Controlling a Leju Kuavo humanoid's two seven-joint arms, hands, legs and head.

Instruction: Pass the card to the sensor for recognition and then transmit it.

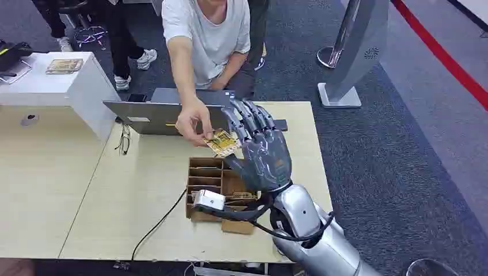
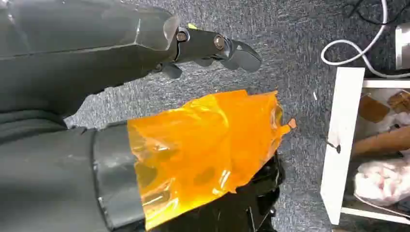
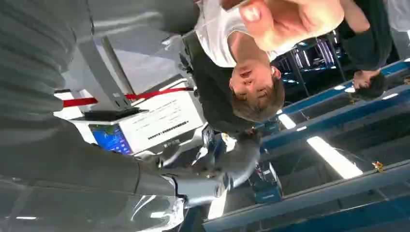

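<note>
**Card handover at frame centre**

Fingers [image 1: 248,118] of the right hand [image 1: 260,150] stand extended, not yet gripping the card [image 1: 221,142] at its edge, while a person's hand [image 1: 194,122] grips the other end (the grip is the person's alone). Close the fingers on the card so the person can let go.
</note>
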